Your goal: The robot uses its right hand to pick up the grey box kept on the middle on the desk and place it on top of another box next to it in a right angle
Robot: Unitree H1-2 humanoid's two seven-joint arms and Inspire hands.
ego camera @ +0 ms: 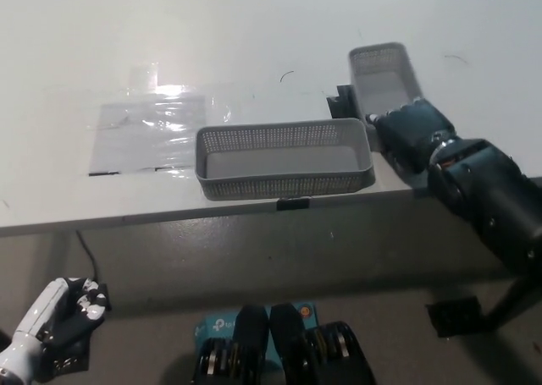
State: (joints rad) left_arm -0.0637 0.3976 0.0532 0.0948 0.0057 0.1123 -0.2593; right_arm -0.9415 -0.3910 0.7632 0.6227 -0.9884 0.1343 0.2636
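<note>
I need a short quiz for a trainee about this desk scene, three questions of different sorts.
1. True or false: the right hand is at the near end of the smaller grey box.
2. Which hand hangs below the desk edge? A) left hand B) right hand
3. Fill in: the larger grey box lies at the desk's near ____.

Key: 1 true; 2 A; 3 edge.
</note>
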